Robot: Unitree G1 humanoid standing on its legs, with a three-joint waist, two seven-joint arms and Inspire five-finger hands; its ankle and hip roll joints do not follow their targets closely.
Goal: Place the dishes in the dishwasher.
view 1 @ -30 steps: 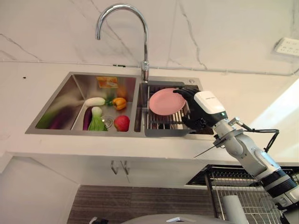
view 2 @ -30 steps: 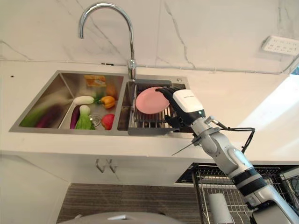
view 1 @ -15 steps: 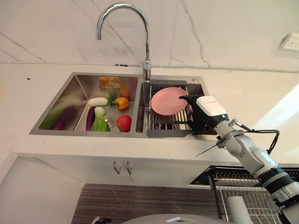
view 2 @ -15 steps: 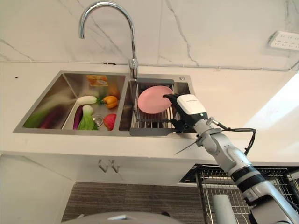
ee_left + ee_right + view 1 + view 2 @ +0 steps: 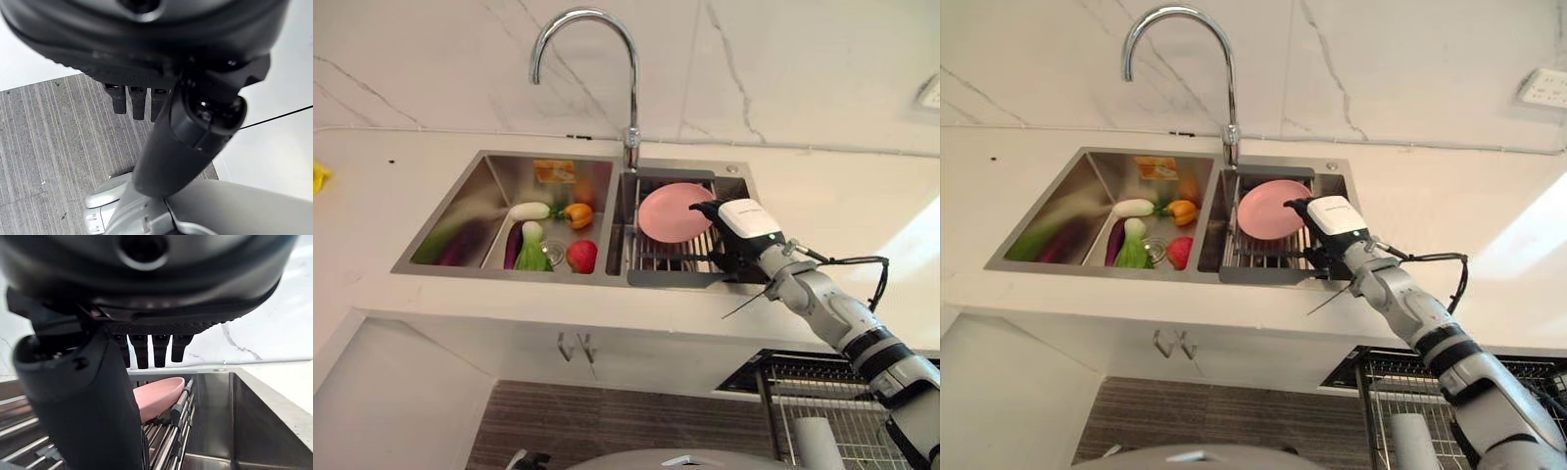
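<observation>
A pink plate point(image 5: 672, 211) lies in the wire drying rack point(image 5: 664, 260) inside the sink's right basin point(image 5: 1324, 186). My right hand point(image 5: 736, 233) hovers at the plate's right edge, just above the rack. In the right wrist view its fingers point(image 5: 146, 350) are straight and its thumb point(image 5: 83, 396) stands apart, with the plate point(image 5: 157, 396) lying past them and nothing held. My left hand point(image 5: 146, 100) hangs over the floor with relaxed fingers and is empty.
The left basin point(image 5: 460, 211) holds several vegetables: an eggplant point(image 5: 513, 246), bok choy point(image 5: 531, 253), an orange pepper point(image 5: 578, 214) and a red fruit point(image 5: 581, 256). A tall faucet point(image 5: 628, 98) rises behind the sink. The dishwasher's wire rack point(image 5: 822, 406) is pulled out under the counter at lower right.
The camera has shifted, so the sink sits further right in view. My right hand has sunk slightly toward the rack and stays at the plate's right edge. The plate has not moved.
</observation>
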